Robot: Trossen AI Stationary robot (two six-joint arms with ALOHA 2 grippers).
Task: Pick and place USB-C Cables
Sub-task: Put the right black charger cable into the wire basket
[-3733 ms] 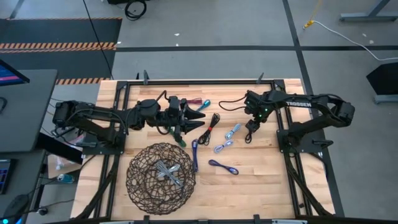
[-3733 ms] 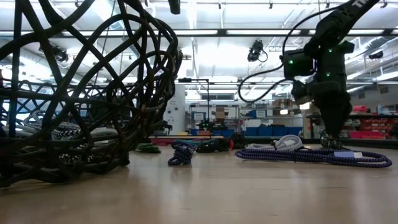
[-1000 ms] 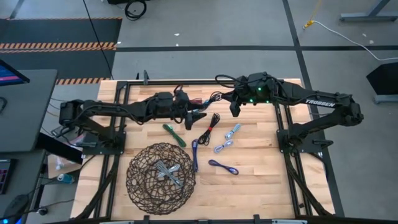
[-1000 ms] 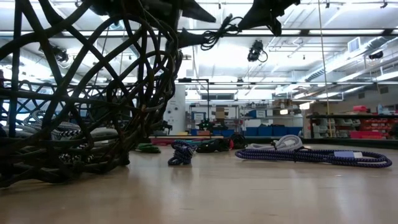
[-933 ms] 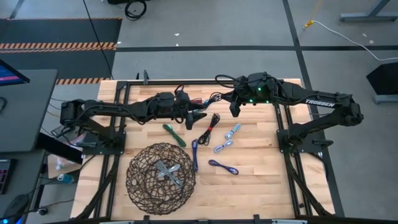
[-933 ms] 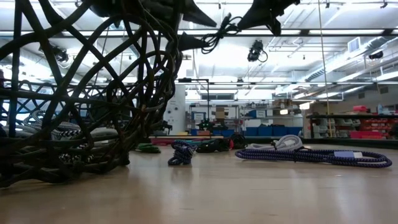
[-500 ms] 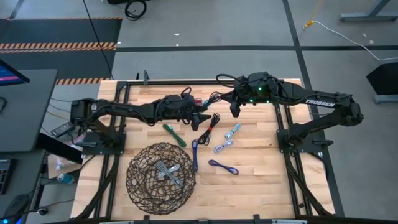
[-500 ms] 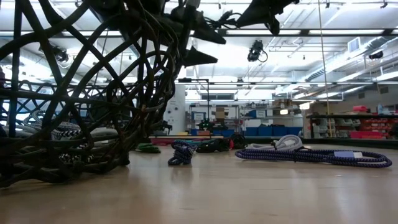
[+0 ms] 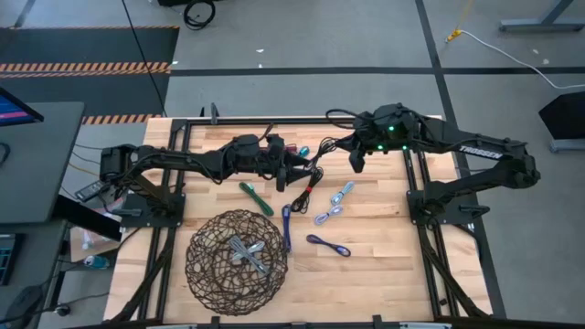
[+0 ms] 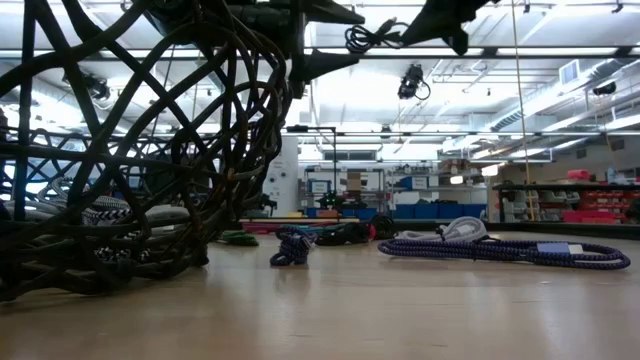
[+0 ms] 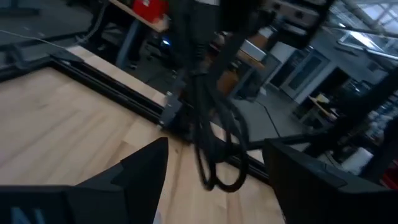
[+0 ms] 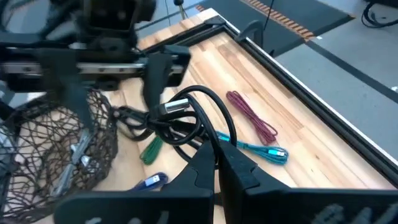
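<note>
A pale wooden table (image 9: 384, 265) stands on grey workshop floor, with a mesh basket (image 9: 236, 261) and loose cables on it. Above, the right gripper (image 12: 216, 163) pinches a black cable (image 12: 186, 121); the left gripper (image 11: 214, 163) waits beside it, fingers spread.

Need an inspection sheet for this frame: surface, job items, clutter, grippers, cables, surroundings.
Surface: wooden table, black frame rails around it.
Job's things: black cable held in the air by the right gripper; green, purple, grey and another black cable on the table; maroon and teal near the far edge.
Clutter: wire-mesh basket, some cables inside.
Grippers: right gripper shut on black cable; left gripper open, fingers either side of the hanging loop.
Cables: robot wiring along both arms.
Surroundings: workshop shelving, grey floor.
</note>
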